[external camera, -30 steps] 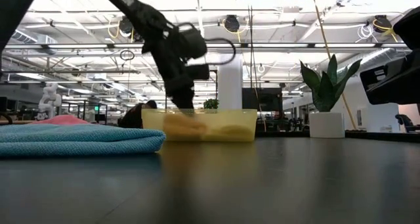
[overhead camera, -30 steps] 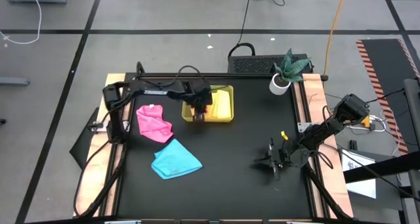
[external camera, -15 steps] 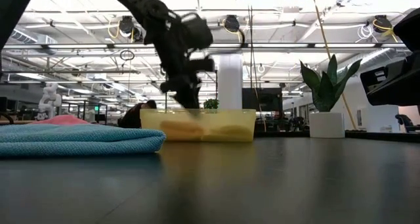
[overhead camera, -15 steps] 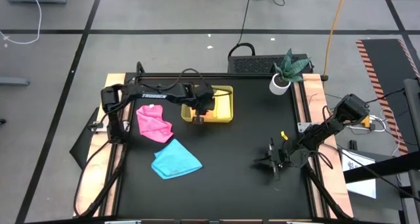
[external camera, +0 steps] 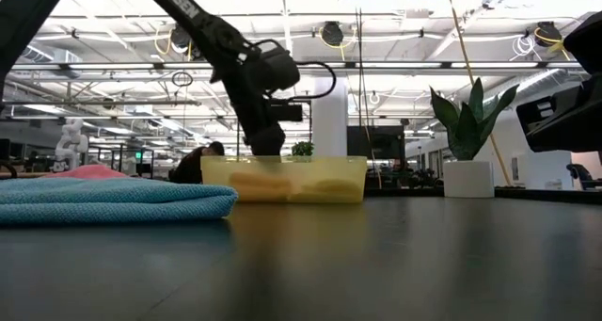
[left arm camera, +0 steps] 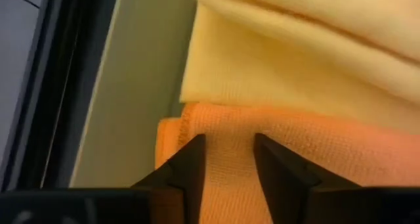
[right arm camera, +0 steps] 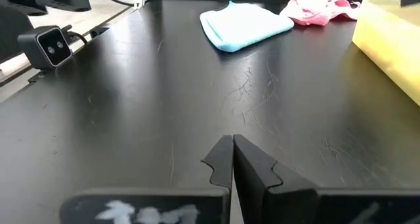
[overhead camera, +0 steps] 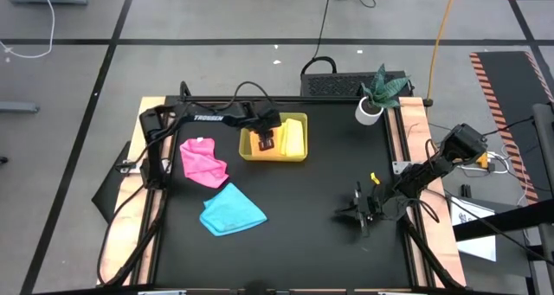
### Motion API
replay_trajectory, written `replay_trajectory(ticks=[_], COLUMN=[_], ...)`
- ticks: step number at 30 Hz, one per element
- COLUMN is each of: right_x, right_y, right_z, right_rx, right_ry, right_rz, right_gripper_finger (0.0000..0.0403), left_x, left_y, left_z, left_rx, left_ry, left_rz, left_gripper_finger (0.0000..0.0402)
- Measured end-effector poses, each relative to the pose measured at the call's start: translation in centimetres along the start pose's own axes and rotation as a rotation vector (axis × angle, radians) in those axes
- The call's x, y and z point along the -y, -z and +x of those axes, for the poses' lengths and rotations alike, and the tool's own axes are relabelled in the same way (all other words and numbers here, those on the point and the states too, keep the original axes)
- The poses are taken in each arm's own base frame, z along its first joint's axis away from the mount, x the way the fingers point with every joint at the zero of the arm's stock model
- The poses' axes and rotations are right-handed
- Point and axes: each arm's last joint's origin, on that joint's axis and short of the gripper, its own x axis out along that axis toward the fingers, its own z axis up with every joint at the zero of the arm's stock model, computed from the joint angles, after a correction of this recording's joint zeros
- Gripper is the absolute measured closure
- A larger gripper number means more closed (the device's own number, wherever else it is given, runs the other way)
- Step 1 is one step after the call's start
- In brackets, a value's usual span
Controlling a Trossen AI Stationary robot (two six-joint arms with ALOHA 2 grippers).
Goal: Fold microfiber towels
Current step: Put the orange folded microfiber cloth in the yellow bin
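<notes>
A yellow-green tray (overhead camera: pixel 299 159) at the table's far middle holds a folded yellow towel (overhead camera: pixel 294 139) and, at its near left, an orange towel (overhead camera: pixel 260 150). My left gripper (overhead camera: pixel 267 141) reaches down into the tray over the orange towel (left arm camera: pixel 315 152), its fingers a little apart. A crumpled pink towel (overhead camera: pixel 203 161) and a folded sky-blue towel (overhead camera: pixel 232 210) lie on the table at the left. My right gripper (overhead camera: pixel 357 212) is shut and empty, low over the table at the right. My left gripper comes from above, pointing down, with one fingertip (left arm camera: pixel 193 161) on either side of a strip of the orange towel's top surface (left arm camera: pixel 230 152), near its edge beside the yellow towel. I cannot tell whether the fingertips touch it. The towel lies flat in the tray.
A potted plant (overhead camera: pixel 376 96) stands at the far right corner. Wooden rails run along the table's left and right sides (overhead camera: pixel 415 139). Bare black tabletop (overhead camera: pixel 312 208) lies between the blue towel and my right gripper.
My left gripper has gone a little toward the table's far edge inside the tray, rising briefly and coming down again. The orange towel's near part, which the gripper covered before, now shows.
</notes>
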Motion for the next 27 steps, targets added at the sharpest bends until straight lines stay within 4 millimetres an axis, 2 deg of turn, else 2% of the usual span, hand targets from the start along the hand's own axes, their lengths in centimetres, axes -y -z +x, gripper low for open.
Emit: replay_trajectory(ticks=[4,7,10,13,20,23,27], right_x=[0.0,0.0,0.0,0.0,0.1,0.1,0.1], right_y=[0.1,0.1,0.1,0.1,0.3,0.3,0.3], right_z=[0.0,0.0,0.0,0.0,0.0,0.0,0.0], right_rx=[-0.005,-0.006,-0.009,-0.013,-0.027,-0.030,-0.031], right_ry=[0.001,0.002,0.002,0.003,0.007,0.008,0.008], right_rz=[0.000,0.003,0.001,-0.002,-0.003,-0.003,-0.003], right_gripper_finger=[0.0399,0.0399,0.0399,0.0399,0.0399,0.0399,0.0399], left_x=[-0.2,0.0,0.7,1.4,3.2,4.5,6.1], left_y=[0.3,0.2,-0.2,-0.5,-0.5,-0.7,-0.6], left_z=[0.7,0.2,-0.6,-1.4,-1.9,-1.7,-0.9], left_rx=[-0.028,-0.028,-0.019,-0.012,-0.029,-0.011,-0.018], left_ry=[-0.030,-0.037,-0.029,-0.019,0.049,0.147,0.174], left_rz=[-0.011,-0.002,0.070,0.125,0.113,0.133,0.202], left_gripper_finger=[0.0319,0.0347,0.0356,0.0336,0.0249,0.0238,0.0251])
